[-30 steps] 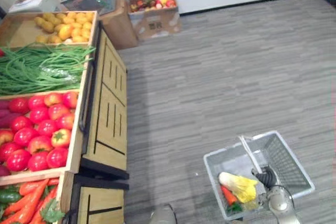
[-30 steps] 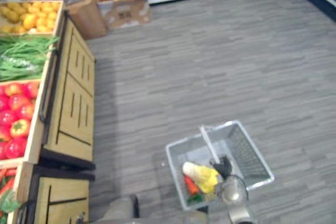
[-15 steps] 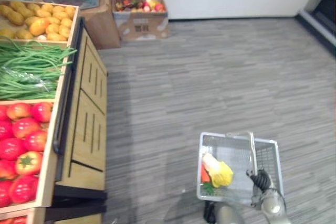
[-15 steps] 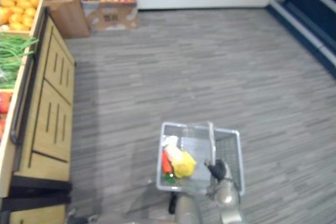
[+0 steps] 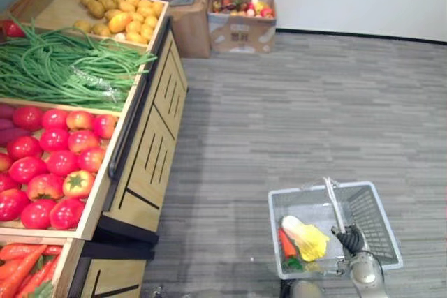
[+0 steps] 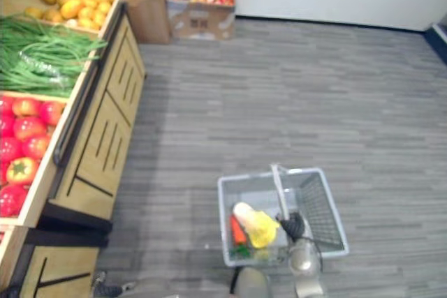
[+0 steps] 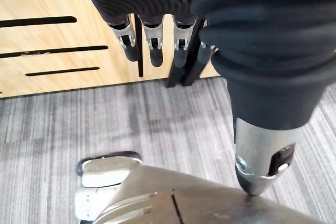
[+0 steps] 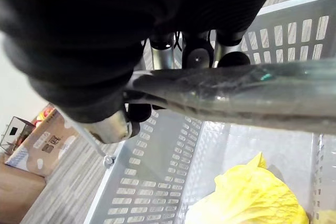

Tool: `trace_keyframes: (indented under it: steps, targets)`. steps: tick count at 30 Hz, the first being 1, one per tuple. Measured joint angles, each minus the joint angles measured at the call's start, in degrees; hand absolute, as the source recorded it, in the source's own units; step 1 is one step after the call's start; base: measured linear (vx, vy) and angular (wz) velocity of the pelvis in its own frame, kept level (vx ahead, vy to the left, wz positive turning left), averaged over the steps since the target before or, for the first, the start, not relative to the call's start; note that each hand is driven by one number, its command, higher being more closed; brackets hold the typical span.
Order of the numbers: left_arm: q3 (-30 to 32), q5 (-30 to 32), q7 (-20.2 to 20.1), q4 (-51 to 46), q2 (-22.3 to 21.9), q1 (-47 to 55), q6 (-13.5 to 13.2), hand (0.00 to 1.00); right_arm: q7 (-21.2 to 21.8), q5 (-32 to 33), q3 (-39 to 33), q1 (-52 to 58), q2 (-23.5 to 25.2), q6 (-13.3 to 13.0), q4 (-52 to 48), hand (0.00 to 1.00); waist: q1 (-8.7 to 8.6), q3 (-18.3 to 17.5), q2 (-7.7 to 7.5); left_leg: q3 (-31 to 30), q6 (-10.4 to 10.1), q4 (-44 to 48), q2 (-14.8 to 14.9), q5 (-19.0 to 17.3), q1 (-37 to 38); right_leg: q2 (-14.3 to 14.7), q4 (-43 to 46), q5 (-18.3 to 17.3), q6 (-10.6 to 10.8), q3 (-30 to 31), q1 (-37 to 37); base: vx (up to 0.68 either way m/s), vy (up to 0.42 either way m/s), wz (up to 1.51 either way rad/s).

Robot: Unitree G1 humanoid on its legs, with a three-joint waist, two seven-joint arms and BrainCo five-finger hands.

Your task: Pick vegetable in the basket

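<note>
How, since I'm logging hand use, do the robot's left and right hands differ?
The left hand hangs with straight fingers, holding nothing; the right hand is curled round the basket handle. The left hand faces the wooden stand; the right, the basket. Both have dark ribbed covers.

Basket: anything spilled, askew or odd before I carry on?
Nothing stands out. The basket hangs from the right hand, curled round its handle, with the yellow cabbage and carrot inside. Tomatoes and beans lie in the stand. The left hand hangs open.
</note>
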Motion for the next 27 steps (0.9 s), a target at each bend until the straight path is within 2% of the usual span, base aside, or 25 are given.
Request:
trace_keyframes:
  steps: [3, 5, 8, 11, 15, 17, 18, 22, 24, 27]
  targets:
    - [-0.07, -2.22, 0.96, -0.01, -0.99, 0.03, -0.12, 0.0, -0.15, 0.6, -0.98, 2.14, -0.07, 0.04, 1.04, 1.0, -0.02, -0.11, 0.11, -0.07, 0.67, 4.74, -1.11, 4.92, -2.81, -0.94, -3.33, 0.64, -0.48, -2.7, 4.27, -0.01, -0.117, 0.47]
    - [0.06, -4.03, 1.33, 0.11, -1.24, 0.51, -0.05, 0.0, -0.17, 1.09, -2.76, 3.15, -0.11, -0.16, 2.27, 1.0, -0.12, -0.37, 0.6, 4.5, 0.77, 4.02, -0.62, 7.82, -2.69, -1.47, -5.46, 1.03, -0.7, -4.39, 6.28, 0.0, -0.078, 0.41]
    - [0.43, -4.37, 1.35, 0.19, -2.0, 0.69, 0.42, 0.0, -0.31, 2.33, -6.35, 3.9, -0.3, -0.04, 5.19, 1.0, -0.24, -0.74, 1.5, 10.83, 0.92, -0.63, 0.25, 10.8, -1.95, -1.42, -7.16, 1.79, -1.41, -7.16, 6.99, -0.02, -0.071, 0.44]
    - [2.01, -4.55, 1.67, 0.04, -3.47, 1.02, 0.52, 0.0, -0.69, 3.42, -8.02, 3.34, -0.39, -0.08, 8.18, 1.0, -0.18, -0.69, 2.69, 10.96, 1.31, -9.09, 0.34, 12.12, 1.52, -0.12, -9.18, 3.43, -2.13, -7.86, 7.24, -0.06, -0.022, 0.15]
    - [2.01, -6.08, 1.9, 0.09, -3.36, 1.23, 0.34, 0.0, -1.91, 4.77, -8.74, 3.05, -0.3, -0.12, 11.73, 1.0, -0.4, -0.71, 2.78, 10.84, 1.42, -13.8, 0.28, 11.28, 2.43, 1.26, -13.37, 6.71, -1.82, -7.44, 7.22, -0.1, 0.029, -0.04]
    - [1.94, -6.07, 1.89, 0.17, -3.48, 1.2, 0.2, 0.0, -1.93, 4.97, -9.85, 3.06, -0.08, -0.09, 12.98, 1.0, -0.48, -0.73, 3.21, 10.97, 1.51, -14.71, 0.4, 8.72, 2.63, 1.6, -14.17, 7.32, -0.91, -7.06, 6.8, -0.13, 0.114, -0.04]
    - [1.89, -6.04, 1.88, 0.62, -3.57, 1.01, 0.04, 0.0, -1.94, 5.27, -10.48, 3.09, -0.1, -0.08, 13.87, 1.0, -0.52, -0.64, 3.66, 11.2, 1.52, -15.23, 0.59, 6.11, 2.9, 1.81, -14.21, 7.72, -0.24, -6.77, 6.74, -0.1, 0.136, -0.17]
    - [2.1, -6.58, 1.42, 2.48, -1.87, 1.44, -0.29, 0.0, -1.59, 7.96, -10.51, 3.72, 2.8, -0.09, 16.47, 1.0, -0.33, -1.19, 1.15, 14.22, 2.54, -14.72, -2.13, 3.95, 4.55, -0.74, -14.49, 8.56, 1.03, -2.16, 6.55, -0.09, 0.139, -0.32]
    - [2.09, -6.76, 1.0, 3.52, -1.33, 1.31, -0.91, 0.0, -1.61, 9.59, -11.04, 4.12, 3.59, -0.14, 17.87, 1.0, -0.62, -1.6, 0.59, 15.09, 2.82, -14.95, -2.87, 3.7, 5.28, -1.34, -14.49, 8.7, 1.23, -1.15, 6.53, 0.0, 0.1, -0.27]
    - [2.17, -9.85, -0.43, 4.74, -1.13, 1.13, -1.72, 0.0, -1.65, 14.13, -14.05, 3.95, 3.8, -0.2, 20.58, 1.0, -1.28, -1.82, 0.84, 15.46, 3.06, -14.99, -3.29, 3.21, 5.65, -1.62, -14.49, 8.81, 1.39, -0.35, 6.52, 0.05, 0.059, -0.09]
